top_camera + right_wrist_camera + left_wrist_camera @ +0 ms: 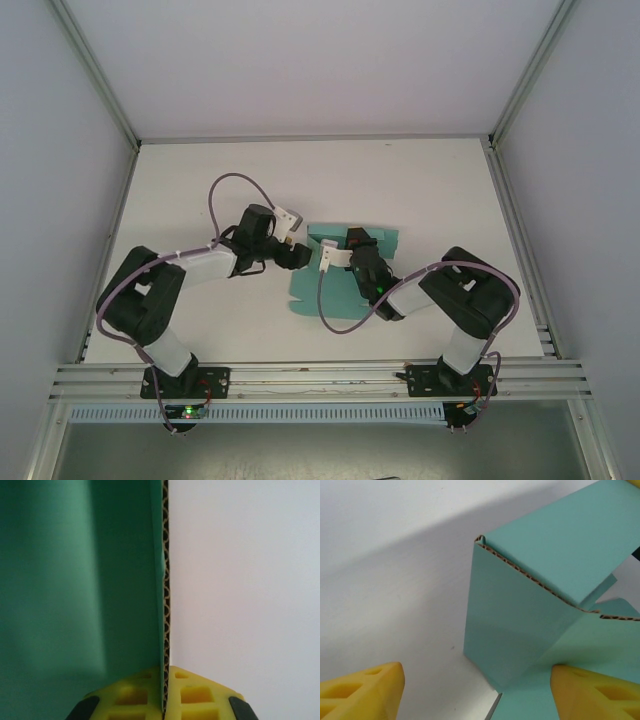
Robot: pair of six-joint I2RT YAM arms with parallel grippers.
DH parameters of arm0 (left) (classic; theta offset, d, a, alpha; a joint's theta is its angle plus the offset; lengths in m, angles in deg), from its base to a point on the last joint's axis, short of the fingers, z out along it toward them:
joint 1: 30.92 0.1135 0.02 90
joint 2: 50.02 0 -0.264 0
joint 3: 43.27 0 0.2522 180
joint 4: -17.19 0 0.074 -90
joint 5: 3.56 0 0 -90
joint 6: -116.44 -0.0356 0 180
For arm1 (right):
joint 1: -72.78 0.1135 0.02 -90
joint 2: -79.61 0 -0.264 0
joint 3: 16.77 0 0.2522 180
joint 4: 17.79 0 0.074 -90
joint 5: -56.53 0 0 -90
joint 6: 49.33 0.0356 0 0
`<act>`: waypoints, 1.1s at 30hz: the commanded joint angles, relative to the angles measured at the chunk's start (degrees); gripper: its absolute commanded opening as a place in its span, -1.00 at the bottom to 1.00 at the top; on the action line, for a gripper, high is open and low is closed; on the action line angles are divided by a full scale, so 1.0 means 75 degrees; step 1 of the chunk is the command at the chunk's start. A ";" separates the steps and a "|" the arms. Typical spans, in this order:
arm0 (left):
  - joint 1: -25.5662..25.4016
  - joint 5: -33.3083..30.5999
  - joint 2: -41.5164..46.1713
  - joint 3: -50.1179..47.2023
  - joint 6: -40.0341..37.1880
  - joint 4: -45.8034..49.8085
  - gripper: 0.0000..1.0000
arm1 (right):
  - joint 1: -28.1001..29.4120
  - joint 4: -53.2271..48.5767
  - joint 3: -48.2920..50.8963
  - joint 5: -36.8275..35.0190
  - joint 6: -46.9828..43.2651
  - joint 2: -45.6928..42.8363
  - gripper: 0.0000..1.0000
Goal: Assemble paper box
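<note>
R end effector (165, 680) tight on paper box (75, 580) edge

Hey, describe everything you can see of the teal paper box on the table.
The paper box is a teal-green die-cut sheet of corrugated card, brown fluting at its cut edges, not yet boxed up. It lies on the white table between the arms, mostly flat, with the back panel and left side flap folded upright. The right claw is shut on one edge; the left claw hangs open beside the raised flap.
</note>
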 commanded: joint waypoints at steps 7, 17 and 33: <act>-0.0326 -0.0563 -0.0528 0.0472 0.0167 -0.0747 0.58 | 0.0226 -0.1019 -0.0170 0.0365 0.0639 -0.0201 -1.00; -0.0456 0.0155 -0.0730 0.0530 -0.0056 -0.0764 0.67 | 0.0256 -0.1793 -0.0271 0.0305 0.0929 -0.0415 -1.00; -0.0453 -0.0221 0.0427 -0.0231 -0.0384 0.0041 0.71 | 0.0044 -0.1924 -0.0231 0.0149 0.0786 -0.0623 -1.00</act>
